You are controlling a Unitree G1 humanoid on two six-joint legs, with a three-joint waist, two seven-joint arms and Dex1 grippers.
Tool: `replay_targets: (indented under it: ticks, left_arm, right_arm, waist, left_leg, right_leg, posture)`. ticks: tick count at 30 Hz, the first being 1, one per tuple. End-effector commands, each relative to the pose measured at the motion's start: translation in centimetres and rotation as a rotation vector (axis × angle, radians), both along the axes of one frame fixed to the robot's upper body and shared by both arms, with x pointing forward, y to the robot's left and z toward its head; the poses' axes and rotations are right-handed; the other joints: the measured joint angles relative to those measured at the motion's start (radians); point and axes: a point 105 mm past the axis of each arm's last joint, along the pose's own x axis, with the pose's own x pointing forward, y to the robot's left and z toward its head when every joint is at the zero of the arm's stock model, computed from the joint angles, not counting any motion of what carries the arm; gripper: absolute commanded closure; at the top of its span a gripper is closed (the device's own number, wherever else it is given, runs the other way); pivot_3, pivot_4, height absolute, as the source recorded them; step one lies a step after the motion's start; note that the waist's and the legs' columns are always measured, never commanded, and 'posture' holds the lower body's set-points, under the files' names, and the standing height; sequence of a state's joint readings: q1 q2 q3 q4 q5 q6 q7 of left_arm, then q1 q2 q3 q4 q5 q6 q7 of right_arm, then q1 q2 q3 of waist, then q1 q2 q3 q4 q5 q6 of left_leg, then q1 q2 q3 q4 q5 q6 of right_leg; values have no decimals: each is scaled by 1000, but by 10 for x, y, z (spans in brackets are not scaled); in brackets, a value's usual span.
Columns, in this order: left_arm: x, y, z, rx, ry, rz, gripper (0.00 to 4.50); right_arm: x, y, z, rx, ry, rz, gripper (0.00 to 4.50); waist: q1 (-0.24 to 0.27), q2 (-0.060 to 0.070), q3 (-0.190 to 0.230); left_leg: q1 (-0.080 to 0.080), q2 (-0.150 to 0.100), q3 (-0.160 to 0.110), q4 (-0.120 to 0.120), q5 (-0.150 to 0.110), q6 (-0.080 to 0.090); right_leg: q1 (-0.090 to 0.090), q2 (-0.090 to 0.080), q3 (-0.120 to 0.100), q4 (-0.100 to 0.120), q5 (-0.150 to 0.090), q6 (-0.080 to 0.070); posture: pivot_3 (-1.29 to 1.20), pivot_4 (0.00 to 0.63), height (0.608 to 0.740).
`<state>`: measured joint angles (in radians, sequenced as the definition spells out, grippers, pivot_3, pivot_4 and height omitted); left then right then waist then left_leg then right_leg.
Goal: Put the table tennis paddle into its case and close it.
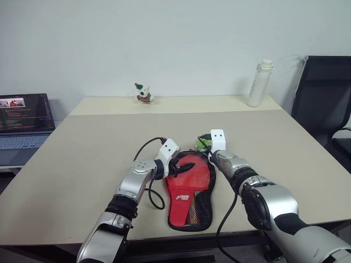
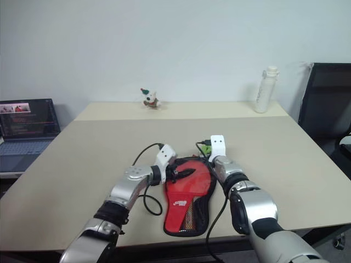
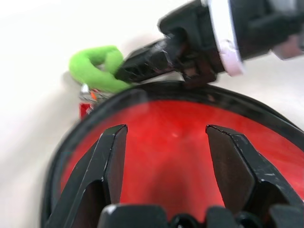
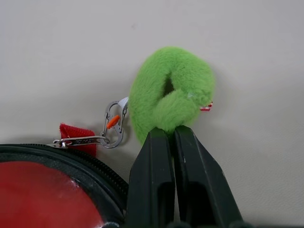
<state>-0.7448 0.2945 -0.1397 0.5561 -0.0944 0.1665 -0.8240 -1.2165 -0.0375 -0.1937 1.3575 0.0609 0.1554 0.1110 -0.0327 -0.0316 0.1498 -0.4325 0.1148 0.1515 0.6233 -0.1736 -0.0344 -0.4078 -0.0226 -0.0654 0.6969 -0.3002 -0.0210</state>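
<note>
The case [image 1: 186, 192] lies flat on the table, red side up, with its mesh pocket and white lettering toward me. The paddle is hidden. A fuzzy green zipper tag [image 4: 171, 90] hangs off a small metal clip at the far edge of the case's round end. My right gripper [image 4: 172, 130] is shut on the lower part of that tag. My left gripper [image 3: 166, 130] is open just above the red round end, with nothing between its fingers [image 3: 111, 156]. It points toward the right gripper [image 3: 142, 59], which is close by.
A laptop [image 1: 24, 123] stands open at the left, off the table [image 1: 82, 153]. A small toy figure [image 1: 144, 94] and a white bottle [image 1: 258, 82] stand at the table's far edge. A black chair [image 1: 323, 93] is at the right. Black cables [image 1: 151, 194] loop beside the case.
</note>
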Motion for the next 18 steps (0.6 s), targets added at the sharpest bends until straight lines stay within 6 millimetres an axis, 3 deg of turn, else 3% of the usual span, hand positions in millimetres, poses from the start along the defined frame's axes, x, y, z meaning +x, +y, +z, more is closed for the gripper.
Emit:
replay_targets:
  ticks: [1, 12, 18]
  left_arm:
    - [2, -4, -11, 6, 15, -4, 1618]
    - [-1, -3, -41, 26, 127, -12, 1618]
    - [1, -10, -44, 42, 138, -20, 1618]
  right_arm:
    - [10, -11, 34, -5, -105, 10, 4458]
    - [7, -60, 49, 25, -97, 50, 4458]
    - [-39, -78, 47, -41, -66, 139, 4458]
  waist:
    - [0, 0, 0]
    - [3, 1, 0]
    - [9, 3, -1]
  left_leg:
    - [0, 0, 0, 0, 0, 0]
    - [1, 0, -1, 0, 0, 0]
    - [1, -2, -3, 0, -1, 1]
  right_leg:
    - [0, 0, 0, 0, 0, 0]
    - [1, 0, -1, 0, 0, 0]
    - [2, -1, -1, 0, 0, 1]
  posture:
    - [0, 150, 740]
    - [0, 150, 740]
    - [0, 150, 740]
